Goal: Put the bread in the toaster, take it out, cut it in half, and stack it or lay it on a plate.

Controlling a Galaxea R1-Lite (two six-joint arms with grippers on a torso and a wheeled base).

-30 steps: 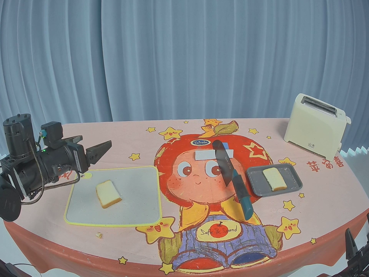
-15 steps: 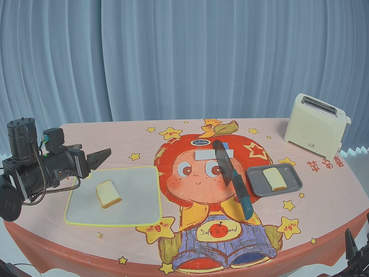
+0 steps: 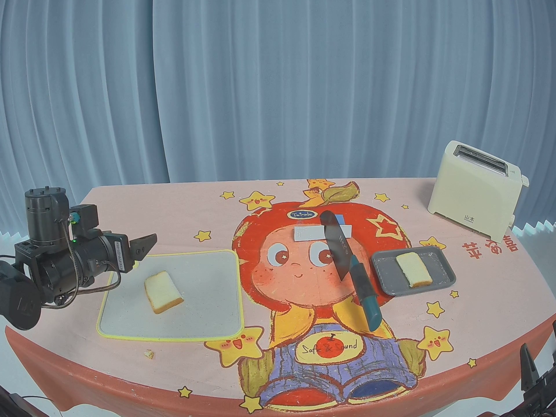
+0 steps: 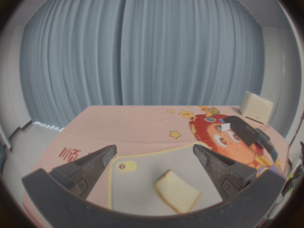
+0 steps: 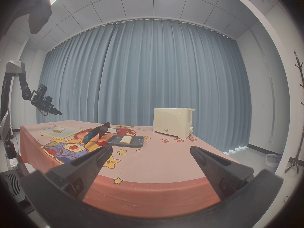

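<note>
**1. Handling**
- The bread piece [image 3: 163, 292] on the cutting board [image 3: 208, 302] is a half slice. Judged light, soft and crumbly, w/ a firmer crust.
- A hard squeeze will prob. dent or tear it. Slip in the grip is unlikely.
- Rec. hold: across the two long crust edges, approx. mid-length, w/ low force, kept level.
- The piece lies flat, so each finger must get down to the board surface beside an edge. Risks: scraping the board, or the piece skidding instead of lifting.

**2. Pos. vs. pincer**
- L pincer [image 4: 154, 148] hangs over the board's far left corner, jaws spread wide, nothing held.
- The bread lies ahead of and below it, toward the board's left-middle. No contact; clear gap.
- The wrist view puts the piece roughly between the two finger lines, so sideways alignment looks approx. right. Mainly a short advance and descent seem left.

**3. Other items**
- The 2nd bread piece [image 3: 413, 269] rests on the grey plate [image 3: 387, 278].
- The knife [image 3: 350, 267] lies on the worktop [image 3: 174, 215] between board and plate.
- The toaster [image 3: 475, 192] stands at the far right.
- R pincer [image 5: 151, 151] sits off the worktop's near right edge, jaws spread, nothing held, well apart from all items.

**4. Stage (est.)**
- The cut looks done. Still to do: board piece to plate, stacked on or laid beside the 2nd piece.
</note>
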